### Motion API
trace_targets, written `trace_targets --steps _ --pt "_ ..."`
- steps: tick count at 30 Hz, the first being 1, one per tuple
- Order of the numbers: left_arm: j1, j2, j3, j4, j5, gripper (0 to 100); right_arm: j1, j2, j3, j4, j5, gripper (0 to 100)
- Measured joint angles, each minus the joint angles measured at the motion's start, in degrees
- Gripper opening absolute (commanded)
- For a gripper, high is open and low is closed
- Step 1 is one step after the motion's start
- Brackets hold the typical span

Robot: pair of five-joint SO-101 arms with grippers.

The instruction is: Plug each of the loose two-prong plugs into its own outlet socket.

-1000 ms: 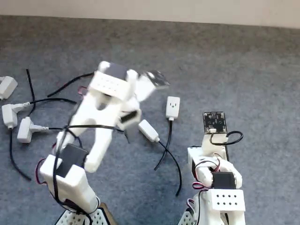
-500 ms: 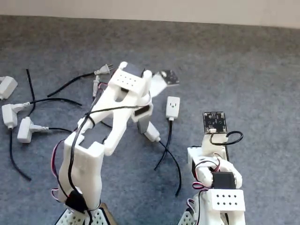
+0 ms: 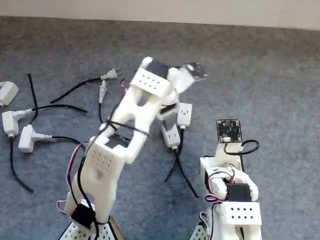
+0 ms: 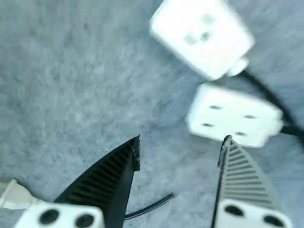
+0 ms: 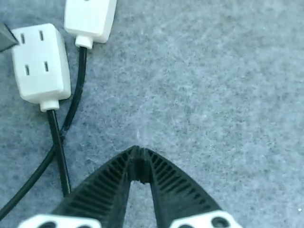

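Surface: grey carpet-covered counter (image 3: 280,75), with a pale wall strip along its far edge.
Left fingers (image 4: 114,180): spread wide and holding nothing, above the counter over the two sockets.
Four-slot socket (image 4: 235,116): lies face up just past the tip of the pale left finger. Contact with that tip cannot be confirmed. Nothing is plugged into it.
Second socket (image 4: 202,35): lies face up farther out beyond the left fingers, just beside the four-slot socket. Its face is also unoccupied.
Socket cords (image 3: 182,175): black, running from both sockets back toward the arm bases.
Right fingers (image 5: 118,185): closed tip to tip and holding nothing, low over bare carpet. Both sockets lie ahead of them and off to one side.
Two-prong plugs: one (image 3: 111,75) and another (image 3: 102,90) lie loose on black cords, well apart from both sets of fingers.
White adapters (image 3: 10,122): three of them near the counter edge, farthest from the right fingers.
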State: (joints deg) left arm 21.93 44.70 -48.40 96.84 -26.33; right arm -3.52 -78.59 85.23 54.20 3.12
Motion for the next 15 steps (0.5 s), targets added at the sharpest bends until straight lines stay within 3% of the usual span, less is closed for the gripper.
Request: trace_targets --steps 5,15 --pt "4.3 0.0 -3.0 2.2 8.2 27 0.0 0.0 0.0 0.0 0.0 0.8" --pt "4.8 0.0 2.5 3.2 39.7 27 0.0 0.0 0.0 0.0 0.0 0.8"
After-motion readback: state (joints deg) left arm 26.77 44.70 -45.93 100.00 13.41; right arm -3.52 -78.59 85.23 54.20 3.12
